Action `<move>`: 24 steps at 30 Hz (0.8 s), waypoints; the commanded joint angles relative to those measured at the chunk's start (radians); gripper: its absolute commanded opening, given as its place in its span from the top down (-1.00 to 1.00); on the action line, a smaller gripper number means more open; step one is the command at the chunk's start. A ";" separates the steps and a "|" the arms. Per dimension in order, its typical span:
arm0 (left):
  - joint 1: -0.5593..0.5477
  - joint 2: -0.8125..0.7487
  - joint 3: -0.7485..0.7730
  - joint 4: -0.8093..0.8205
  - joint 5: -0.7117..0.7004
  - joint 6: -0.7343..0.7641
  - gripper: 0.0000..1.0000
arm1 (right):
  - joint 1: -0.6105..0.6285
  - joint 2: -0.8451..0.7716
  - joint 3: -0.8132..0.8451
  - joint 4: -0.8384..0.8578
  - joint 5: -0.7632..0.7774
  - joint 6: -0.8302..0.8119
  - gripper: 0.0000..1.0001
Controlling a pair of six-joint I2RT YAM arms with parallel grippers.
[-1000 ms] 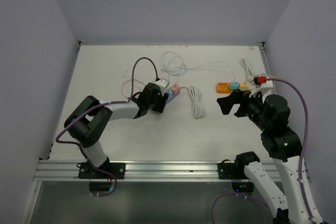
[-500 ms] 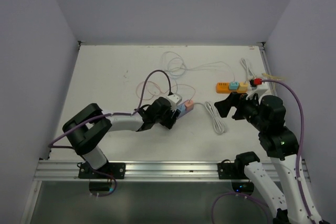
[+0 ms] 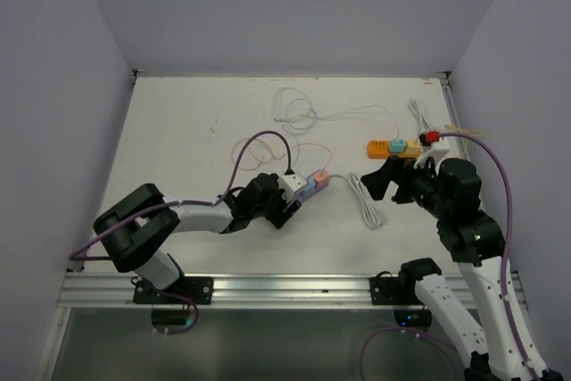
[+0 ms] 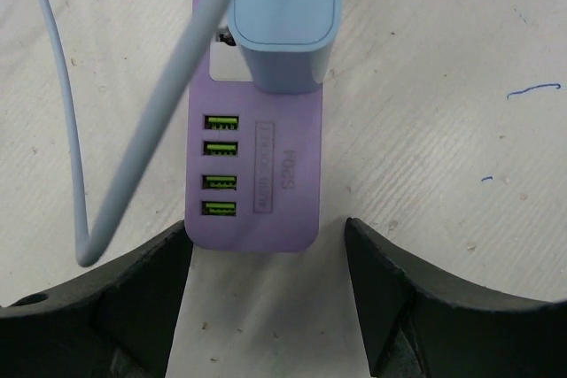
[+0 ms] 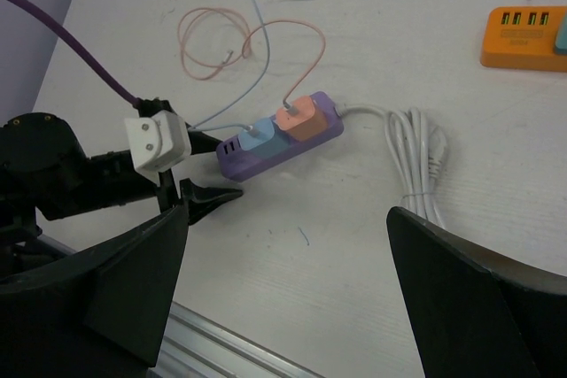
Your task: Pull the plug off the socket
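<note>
Lying flat on the white surface, the purple socket strip is seen with a blue plug and a pink plug seated in it side by side. Its USB end is flanked by the left jaws, which are spread open and closed on nothing. The right jaws are held wide apart and empty, near an orange strip.

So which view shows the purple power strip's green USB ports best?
Left wrist: the green USB ports on the purple power strip face it, sharp. Right wrist barely shows them; top shows only the strip.
</note>
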 commanded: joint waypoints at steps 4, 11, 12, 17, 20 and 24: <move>0.003 -0.039 -0.046 0.133 0.048 0.139 -0.45 | 0.005 0.010 0.004 0.007 -0.060 -0.009 -0.98; 0.063 0.055 0.002 0.133 0.198 0.123 -0.35 | 0.005 0.016 0.000 0.013 -0.080 0.002 -0.98; 0.081 0.063 0.009 0.127 0.216 0.118 -0.32 | 0.005 0.013 0.000 0.010 -0.080 0.000 -0.98; 0.096 0.110 0.049 0.109 0.271 0.101 -0.15 | 0.005 0.007 -0.020 0.015 -0.075 -0.003 -0.98; 0.096 0.136 0.063 0.106 0.298 0.078 -0.03 | 0.006 0.007 -0.042 0.033 -0.075 0.002 -0.98; 0.096 0.170 0.074 0.098 0.341 0.050 0.31 | 0.006 0.011 -0.126 0.100 -0.069 -0.021 -0.98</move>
